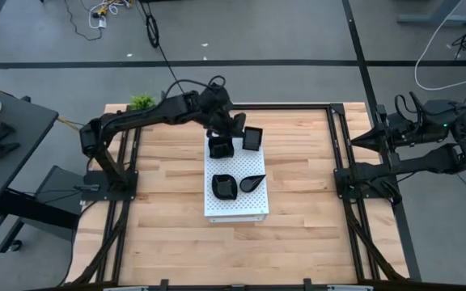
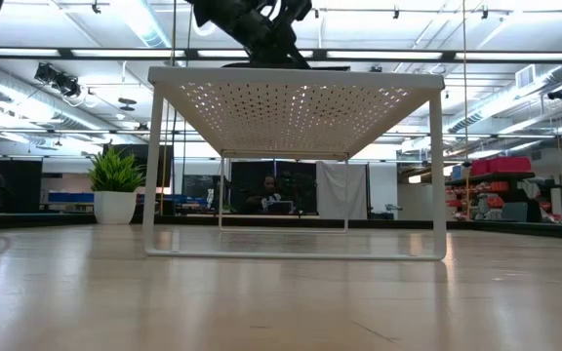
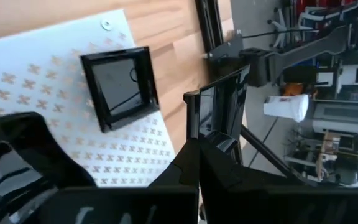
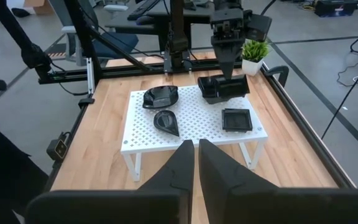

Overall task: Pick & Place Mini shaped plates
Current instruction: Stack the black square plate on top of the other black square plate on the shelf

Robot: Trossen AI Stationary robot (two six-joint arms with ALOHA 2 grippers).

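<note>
Left gripper [image 4: 227, 38], jaws shut, seemingly pinching the rim of a glossy black square mini plate [image 4: 224, 88] at the white perforated board's [image 1: 241, 210] far edge, directly under the jaws; right gripper [image 4: 194, 155], closed empty, waits well off at the table's right edge.

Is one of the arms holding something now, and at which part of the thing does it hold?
The left gripper holds a black plate by its rim, over the white board. The right gripper holds nothing.
</note>
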